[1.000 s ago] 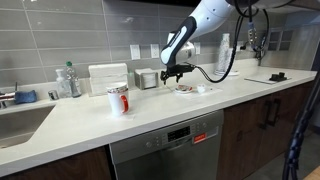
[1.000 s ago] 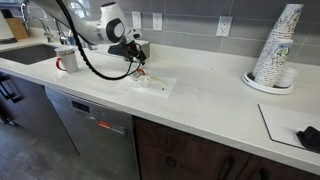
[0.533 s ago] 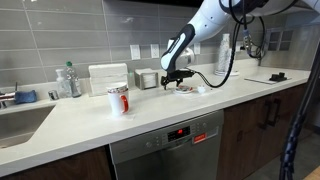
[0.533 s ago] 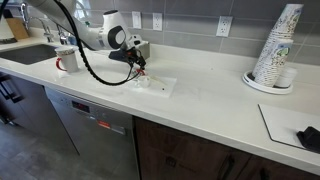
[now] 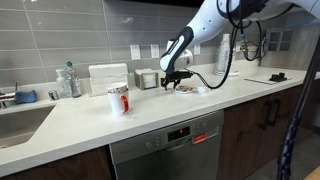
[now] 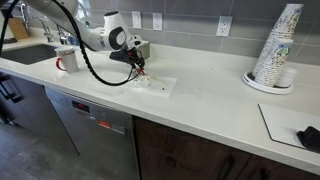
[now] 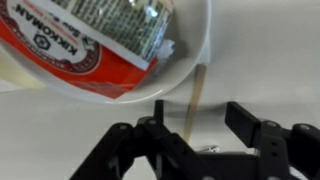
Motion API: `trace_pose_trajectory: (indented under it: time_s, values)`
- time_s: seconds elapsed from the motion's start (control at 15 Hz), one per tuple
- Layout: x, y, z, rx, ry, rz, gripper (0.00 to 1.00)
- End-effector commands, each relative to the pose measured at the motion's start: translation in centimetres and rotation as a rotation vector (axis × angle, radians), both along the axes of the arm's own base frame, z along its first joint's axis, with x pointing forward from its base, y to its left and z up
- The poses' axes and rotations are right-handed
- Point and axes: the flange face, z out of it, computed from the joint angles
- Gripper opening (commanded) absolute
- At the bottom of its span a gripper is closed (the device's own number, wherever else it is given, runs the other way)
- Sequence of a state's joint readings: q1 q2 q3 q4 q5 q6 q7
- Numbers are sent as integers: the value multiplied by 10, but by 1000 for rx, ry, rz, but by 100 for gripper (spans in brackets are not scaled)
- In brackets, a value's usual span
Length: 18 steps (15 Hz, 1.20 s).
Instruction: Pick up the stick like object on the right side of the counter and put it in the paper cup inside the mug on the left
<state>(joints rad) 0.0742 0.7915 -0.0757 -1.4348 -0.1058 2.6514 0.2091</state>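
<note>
Gripper (image 7: 197, 122) low over the pale counter (image 7: 275, 60), fingers apart, gripping nothing, thin wooden stick (image 7: 192, 100) lying flat between them, its far end by the rim of a white dish (image 7: 207, 45) of sauce packets, red-marked mug (image 5: 118, 99) well apart.
</note>
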Motion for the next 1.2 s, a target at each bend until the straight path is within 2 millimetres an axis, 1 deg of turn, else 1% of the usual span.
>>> trace_pose_trajectory:
  time_s: [0.0,0.13,0.27,0.33,0.47,0.53,0.8,1.13]
  values:
    - [6,-3,-14,5,14,6,34]
    - [7,-3,-12,4,15,8,18]
    - [8,0,-12,6,16,11,3]
    - [8,1,-12,6,17,14,0]
    - [8,2,-10,8,16,16,0]
    - [8,1,-10,10,17,16,2]
    - [9,0,-4,10,21,12,0]
    - [6,0,15,10,35,0,0]
